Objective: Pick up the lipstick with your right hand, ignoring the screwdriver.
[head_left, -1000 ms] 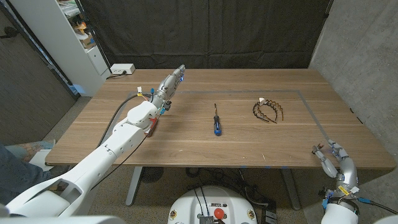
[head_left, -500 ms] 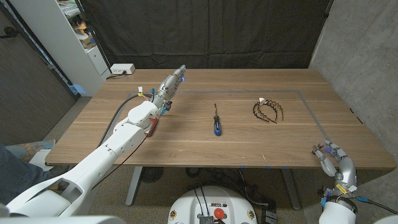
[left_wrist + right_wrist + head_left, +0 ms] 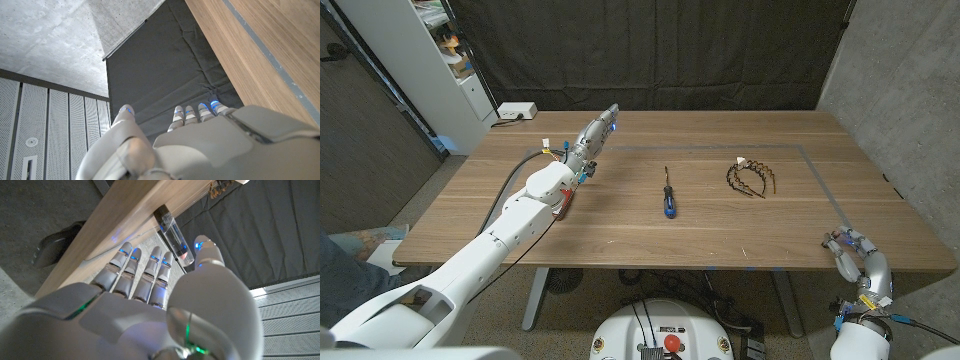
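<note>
Two slim objects: blue-handled screwdriver (image 3: 667,194), clear-capped cylindrical lipstick (image 3: 176,238).

Left hand (image 3: 200,145) seen from behind, white shell, fingers (image 3: 192,114) straight and side by side, tips lit blue, nothing held. Wooden worktop (image 3: 270,35) with a grey tape line beside the hand. Black curtain (image 3: 165,75) beyond the fingers, concrete wall (image 3: 55,35), perforated grey panels (image 3: 45,135).

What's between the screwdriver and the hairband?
Nothing. In the head view, the table between the screwdriver and the hairband is bare wood.
</note>
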Motion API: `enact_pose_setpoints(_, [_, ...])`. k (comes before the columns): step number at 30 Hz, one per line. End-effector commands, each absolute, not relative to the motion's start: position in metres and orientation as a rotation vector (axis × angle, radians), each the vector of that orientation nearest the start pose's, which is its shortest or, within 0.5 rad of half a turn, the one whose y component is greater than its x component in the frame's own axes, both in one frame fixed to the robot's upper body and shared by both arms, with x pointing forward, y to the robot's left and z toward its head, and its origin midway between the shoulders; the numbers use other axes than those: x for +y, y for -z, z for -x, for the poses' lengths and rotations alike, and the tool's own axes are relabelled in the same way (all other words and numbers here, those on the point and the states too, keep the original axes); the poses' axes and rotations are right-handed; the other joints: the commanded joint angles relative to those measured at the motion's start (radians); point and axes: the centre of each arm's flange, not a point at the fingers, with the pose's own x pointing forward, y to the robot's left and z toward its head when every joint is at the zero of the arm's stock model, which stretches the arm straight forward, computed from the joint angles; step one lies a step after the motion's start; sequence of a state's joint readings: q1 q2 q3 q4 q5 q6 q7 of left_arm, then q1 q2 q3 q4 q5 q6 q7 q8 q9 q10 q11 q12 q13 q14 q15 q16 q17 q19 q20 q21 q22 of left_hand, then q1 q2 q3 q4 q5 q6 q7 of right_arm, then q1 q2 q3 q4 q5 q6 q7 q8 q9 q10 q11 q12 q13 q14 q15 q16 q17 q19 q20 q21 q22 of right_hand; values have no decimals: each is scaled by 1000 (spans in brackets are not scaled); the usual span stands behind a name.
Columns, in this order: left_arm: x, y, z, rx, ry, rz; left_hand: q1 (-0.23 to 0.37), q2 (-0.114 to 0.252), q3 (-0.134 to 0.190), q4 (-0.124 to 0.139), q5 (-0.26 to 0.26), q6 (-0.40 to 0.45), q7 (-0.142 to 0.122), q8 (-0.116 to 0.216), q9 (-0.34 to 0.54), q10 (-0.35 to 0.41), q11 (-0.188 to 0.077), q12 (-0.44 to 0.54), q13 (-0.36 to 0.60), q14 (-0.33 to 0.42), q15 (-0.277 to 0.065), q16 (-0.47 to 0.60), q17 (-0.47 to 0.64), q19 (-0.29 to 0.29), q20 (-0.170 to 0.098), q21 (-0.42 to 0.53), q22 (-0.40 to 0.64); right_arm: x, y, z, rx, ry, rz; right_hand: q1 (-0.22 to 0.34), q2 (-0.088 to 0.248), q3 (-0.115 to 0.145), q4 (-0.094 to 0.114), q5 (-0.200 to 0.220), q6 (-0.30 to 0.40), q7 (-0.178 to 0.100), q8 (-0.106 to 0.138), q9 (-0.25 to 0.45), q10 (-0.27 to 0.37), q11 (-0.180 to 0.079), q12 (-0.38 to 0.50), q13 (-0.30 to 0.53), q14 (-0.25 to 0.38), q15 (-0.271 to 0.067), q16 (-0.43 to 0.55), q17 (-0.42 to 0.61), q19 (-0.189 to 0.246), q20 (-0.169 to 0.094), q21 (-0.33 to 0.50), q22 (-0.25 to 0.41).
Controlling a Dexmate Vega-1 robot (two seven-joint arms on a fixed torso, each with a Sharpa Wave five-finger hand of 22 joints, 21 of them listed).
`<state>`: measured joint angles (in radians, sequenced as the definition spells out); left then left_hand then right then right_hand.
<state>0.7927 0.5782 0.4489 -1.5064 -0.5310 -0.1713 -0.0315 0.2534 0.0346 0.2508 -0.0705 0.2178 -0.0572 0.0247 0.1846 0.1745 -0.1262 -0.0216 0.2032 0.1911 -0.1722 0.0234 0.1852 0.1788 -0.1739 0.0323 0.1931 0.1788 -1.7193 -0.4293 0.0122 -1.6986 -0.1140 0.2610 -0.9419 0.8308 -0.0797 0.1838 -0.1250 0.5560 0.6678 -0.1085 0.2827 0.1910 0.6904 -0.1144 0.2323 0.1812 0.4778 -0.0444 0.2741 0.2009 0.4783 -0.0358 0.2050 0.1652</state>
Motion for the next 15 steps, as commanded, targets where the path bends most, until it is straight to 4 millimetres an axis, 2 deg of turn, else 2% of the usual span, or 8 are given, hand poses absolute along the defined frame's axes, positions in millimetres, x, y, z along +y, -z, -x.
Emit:
enact_pose_setpoints(1, [229,-25,-627,-637,347,-177,4,13,3,-3,-2,-2,-7,0,3,-7,-1,0,2,-25,-9,0,3,-87,4,0,4,-405,269,-419,-468,808,368,13,9,5,5,1,38,-4,11,-1,31,-2,8,3,22,-81,4,1,14,0,-1,4])
enact_pose_setpoints(11, [229,-23,-630,-627,352,-179,4,14,3,-4,-3,-2,-7,0,3,-7,-1,0,2,-27,-8,0,3,-91,4,0,4,-402,268,-421,-458,821,379,35,21,9,0,-7,99,5,18,-2,80,0,14,3,66,-87,5,-2,26,-6,-3,4])
enact_pose_setpoints(15, [229,-21,-631,-623,353,-176,4,14,3,-4,-3,-2,-8,1,3,-7,-2,0,2,-27,-9,0,3,-92,4,0,4,-399,267,-423,-452,840,385,39,21,5,0,-13,116,-5,17,-3,96,-24,14,3,86,-84,8,-1,35,-6,-2,5])
